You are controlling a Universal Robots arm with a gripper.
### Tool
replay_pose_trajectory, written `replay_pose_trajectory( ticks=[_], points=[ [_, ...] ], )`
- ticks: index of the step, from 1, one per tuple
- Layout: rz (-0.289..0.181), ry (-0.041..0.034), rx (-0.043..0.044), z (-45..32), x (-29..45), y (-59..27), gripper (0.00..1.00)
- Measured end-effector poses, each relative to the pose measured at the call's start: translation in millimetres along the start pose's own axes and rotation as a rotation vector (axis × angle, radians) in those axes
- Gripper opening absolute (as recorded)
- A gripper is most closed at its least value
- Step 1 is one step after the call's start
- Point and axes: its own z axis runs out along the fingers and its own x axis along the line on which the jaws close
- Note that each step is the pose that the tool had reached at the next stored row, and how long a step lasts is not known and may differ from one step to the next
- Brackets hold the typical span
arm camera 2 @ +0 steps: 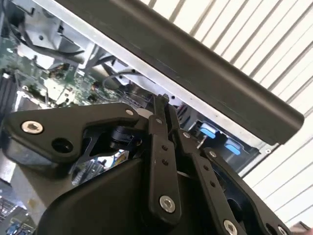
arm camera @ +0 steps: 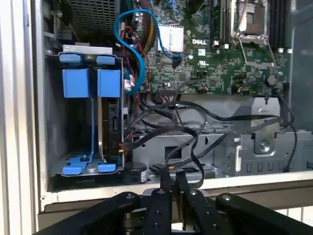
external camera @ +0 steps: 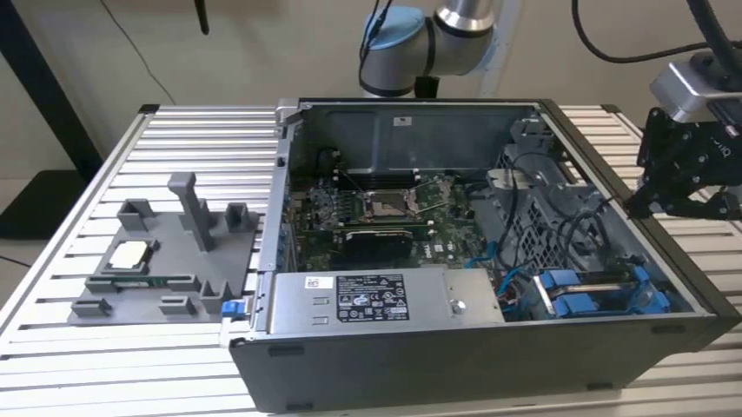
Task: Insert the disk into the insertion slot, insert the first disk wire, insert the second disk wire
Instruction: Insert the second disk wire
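Observation:
The disk (arm camera: 100, 122) stands on edge inside the insertion slot (arm camera: 73, 128), held in its bright blue carrier (arm camera: 80, 82); in the exterior view the blue carrier (external camera: 592, 292) sits at the case's near right corner. A blue wire (arm camera: 139, 27) loops down to the disk's edge, and black wires (arm camera: 171, 122) bunch beside it; I cannot tell whether any is plugged in. My gripper (arm camera: 171, 188) hangs just outside the case's wall on the exterior view's right (external camera: 679, 204). Its black fingers (arm camera 2: 157, 117) are partly open with nothing between them.
The open computer case (external camera: 464, 365) lies on a slatted metal table (external camera: 69, 200). Inside are a grey labelled power-supply box (external camera: 383, 300) and the motherboard with its CPU socket (external camera: 383, 204). A grey fixture plate (external camera: 162, 256) sits at the exterior view's left. The arm's base (external camera: 429, 43) stands behind the case.

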Motion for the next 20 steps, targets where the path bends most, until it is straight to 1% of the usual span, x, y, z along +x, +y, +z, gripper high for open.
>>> replay_pose_trajectory(
  ticks=[1,6,7,9,11,12,15,18,19,20],
  points=[
    [0.0,-0.0018,0.0,-0.1,0.5,-0.1,0.16],
    [0.001,-0.0019,0.0003,-0.8,0.8,0.4,0.16],
    [0.002,-0.002,0.0007,-5.1,-0.2,3.9,0.16],
    [0.002,-0.0021,0.0007,-5.7,1.3,8.5,0.16],
    [0.002,-0.0005,0.0007,-6.4,2.4,12.9,0.16],
    [0.002,0.0061,0.0008,-7.9,7.1,30.2,0.16],
    [0.002,0.0164,0.001,-8.8,9.5,34.8,0.16],
    [0.002,0.0243,0.0011,-10.3,11.2,38.2,0.16],
    [0.002,0.0263,0.0011,-12.4,11.5,40.0,0.16],
    [0.002,0.0302,0.0011,-17.4,11.9,43.7,0.16]
  ],
)
